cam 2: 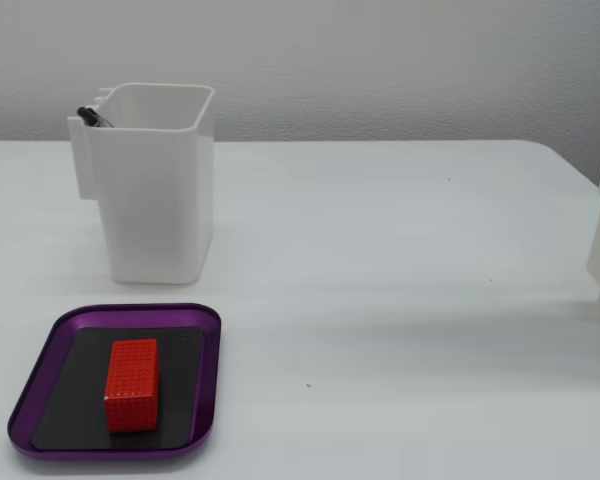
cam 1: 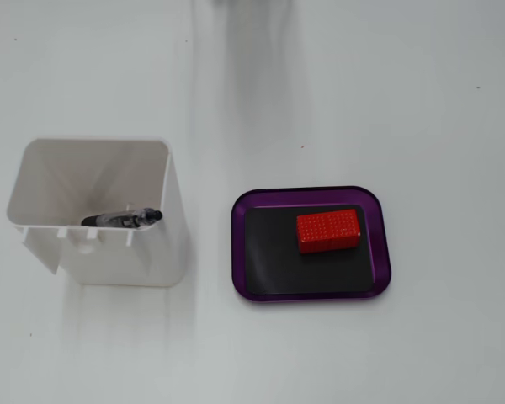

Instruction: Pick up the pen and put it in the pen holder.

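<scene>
The pen (cam 1: 122, 219) already rests inside the white pen holder (cam 1: 143, 269) on the worktop (cam 1: 362, 84), so nothing appears left; the claw is partly in sight.

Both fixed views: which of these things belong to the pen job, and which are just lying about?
Part of the job:
pen, already inside the holder
white pen holder

Lying about:
purple tray
red block on the tray

The end effector is partly in view.
</scene>
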`<action>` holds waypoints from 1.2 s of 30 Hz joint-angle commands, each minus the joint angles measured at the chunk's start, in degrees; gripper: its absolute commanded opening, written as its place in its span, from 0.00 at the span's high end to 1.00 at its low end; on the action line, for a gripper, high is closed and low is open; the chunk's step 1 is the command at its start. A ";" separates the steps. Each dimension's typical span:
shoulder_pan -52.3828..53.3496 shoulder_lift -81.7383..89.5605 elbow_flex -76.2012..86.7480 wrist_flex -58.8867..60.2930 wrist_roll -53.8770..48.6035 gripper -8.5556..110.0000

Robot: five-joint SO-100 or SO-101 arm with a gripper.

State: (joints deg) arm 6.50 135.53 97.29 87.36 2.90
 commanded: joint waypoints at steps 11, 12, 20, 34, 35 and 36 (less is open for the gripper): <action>0.70 34.98 55.72 -22.50 -0.09 0.82; 0.70 37.44 58.89 -23.03 -0.09 0.82; 0.26 55.90 74.71 -21.01 0.00 0.83; 0.70 62.05 77.08 -17.67 0.44 0.89; 0.70 62.05 77.08 -17.67 0.44 0.93; 0.70 62.05 77.08 -17.67 0.44 0.94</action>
State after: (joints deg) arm 7.03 191.87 174.02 69.17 2.90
